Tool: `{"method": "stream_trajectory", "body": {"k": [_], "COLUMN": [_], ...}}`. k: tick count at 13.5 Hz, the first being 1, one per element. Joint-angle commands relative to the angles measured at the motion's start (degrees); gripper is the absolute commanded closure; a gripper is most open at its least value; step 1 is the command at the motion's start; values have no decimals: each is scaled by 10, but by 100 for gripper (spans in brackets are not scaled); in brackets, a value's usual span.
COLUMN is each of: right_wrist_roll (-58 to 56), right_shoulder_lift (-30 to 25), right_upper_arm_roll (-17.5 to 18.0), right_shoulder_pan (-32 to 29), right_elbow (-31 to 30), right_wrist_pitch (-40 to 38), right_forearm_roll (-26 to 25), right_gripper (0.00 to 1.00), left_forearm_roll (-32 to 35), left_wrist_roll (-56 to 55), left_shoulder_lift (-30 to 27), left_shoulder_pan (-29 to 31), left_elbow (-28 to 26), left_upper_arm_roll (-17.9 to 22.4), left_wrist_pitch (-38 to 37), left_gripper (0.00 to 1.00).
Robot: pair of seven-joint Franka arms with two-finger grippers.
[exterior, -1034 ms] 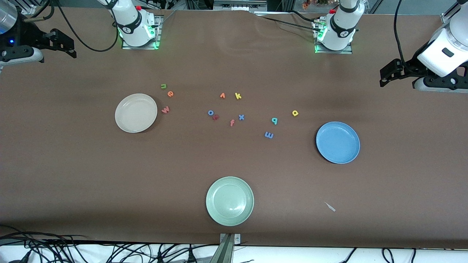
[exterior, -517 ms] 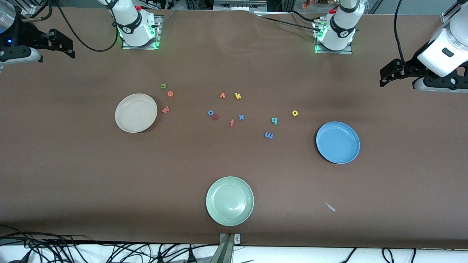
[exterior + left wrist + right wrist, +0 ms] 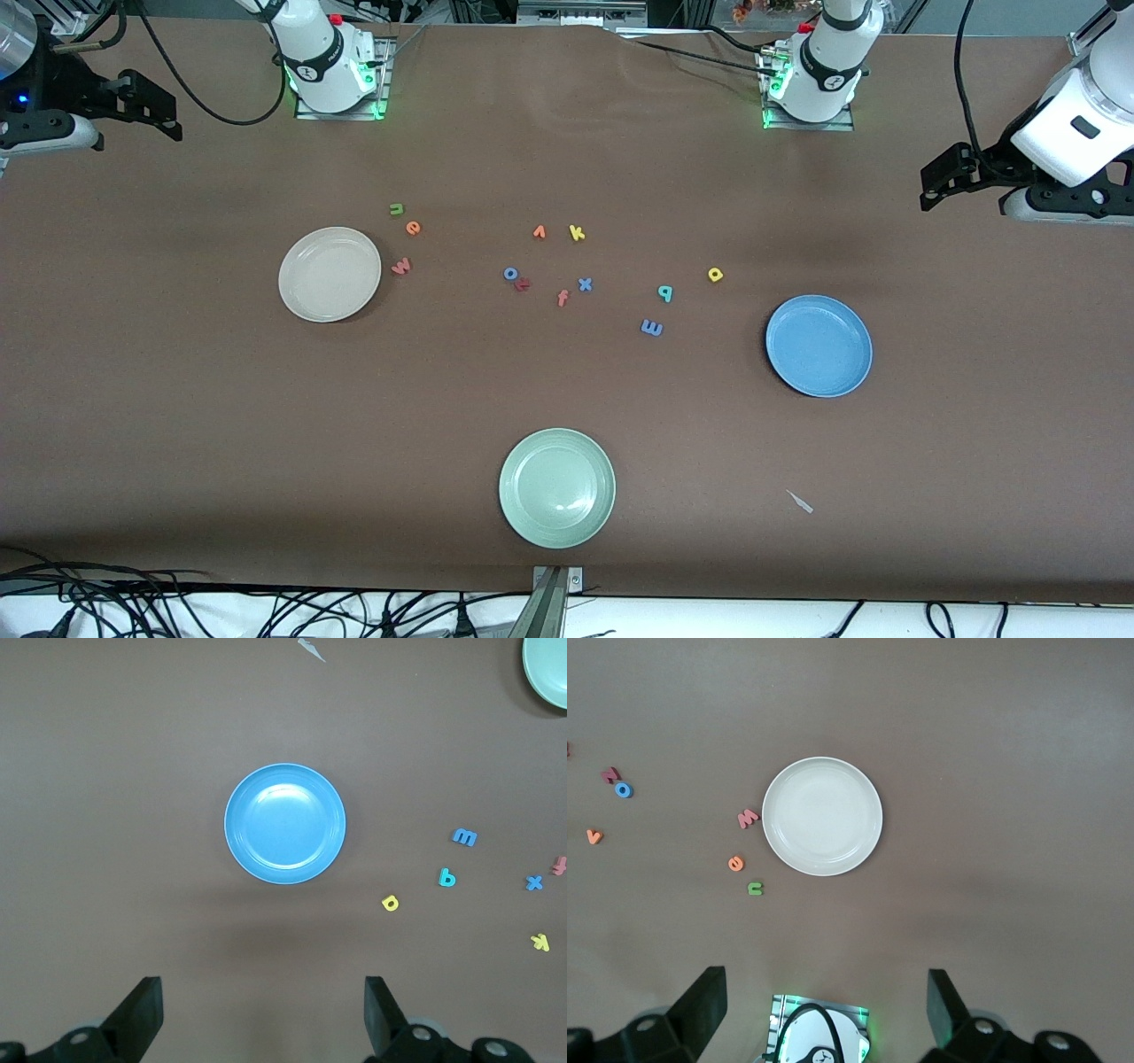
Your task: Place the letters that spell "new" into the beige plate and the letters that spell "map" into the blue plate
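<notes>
Both arms wait up high, half cut off at the frame edges. Left gripper (image 3: 259, 1019) and right gripper (image 3: 824, 1014) hang spread wide, empty. Beige plate (image 3: 330, 274) and blue plate (image 3: 819, 346) hold nothing. n (image 3: 396, 209), e (image 3: 413, 228), w (image 3: 401, 265) lie beside beige; m (image 3: 651, 328), teal letter (image 3: 665, 292), yellow one (image 3: 716, 275) near blue, shapes hard to read.

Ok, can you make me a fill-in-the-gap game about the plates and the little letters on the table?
1. The pinkish-red w lies right beside the ____ plate.
2. The plate nearest the front camera is pale ____.
3. The yellow k lies beside the orange ____.
4. The number of letters lying in the blue plate is ____.

Missing words: beige; green; v; zero
</notes>
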Motion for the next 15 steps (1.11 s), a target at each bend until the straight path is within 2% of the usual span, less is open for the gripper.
{"method": "stream_trajectory", "body": {"k": [1, 8, 12, 15], "right_wrist_roll": [10, 10, 8, 7], "right_shoulder_lift": [-17, -10, 40, 64], "right_upper_arm_roll": [2, 4, 5, 5], "right_shoulder_pan": [-1, 0, 4, 6], "right_elbow": [-18, -5, 55, 77], "right_wrist_pitch": [3, 17, 13, 11], "right_forearm_roll": [8, 9, 8, 8], "right_gripper": [0, 0, 0, 0], "left_forearm_roll": [15, 15, 14, 15], "left_wrist_roll": [-5, -4, -4, -5], "left_shoulder_lift": [7, 7, 7, 7], "left_shoulder_pan": [1, 0, 0, 0], "left_elbow": [18, 18, 18, 18], "left_upper_arm_roll": [-4, -4, -4, -4], "left_wrist_pitch": [-12, -12, -12, -12], "left_gripper": [0, 0, 0, 0]}}
